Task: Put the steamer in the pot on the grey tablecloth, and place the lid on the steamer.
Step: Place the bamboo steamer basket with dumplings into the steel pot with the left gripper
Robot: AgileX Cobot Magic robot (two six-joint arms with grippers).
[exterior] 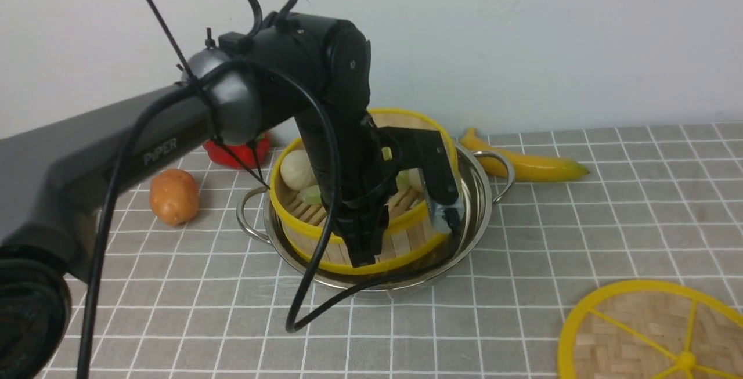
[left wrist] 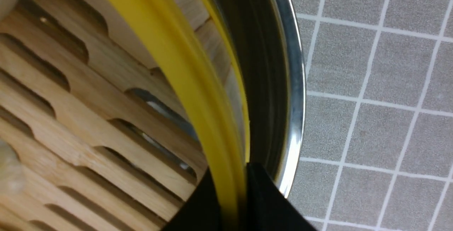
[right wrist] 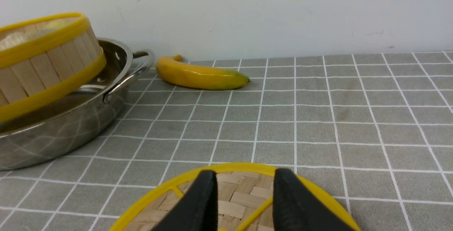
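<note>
Grey with a grid of thin white lines on the tablecloth (exterior: 609, 210). Mirror-bright silver on the pot (exterior: 477, 205). Pale wood slats between yellow bands on the steamer (exterior: 409, 242). Tan herringbone weave under yellow rim and spokes on the lid (exterior: 633, 321). Yellow, green-tipped, on the banana (exterior: 534, 164); orange-brown on the potato (exterior: 173, 196).

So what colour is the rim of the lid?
Yellow, around pale woven bamboo; the lid shows best in the front view.

Black PIPER-marked arm (exterior: 87, 152), looping cables (exterior: 335, 164).
</note>
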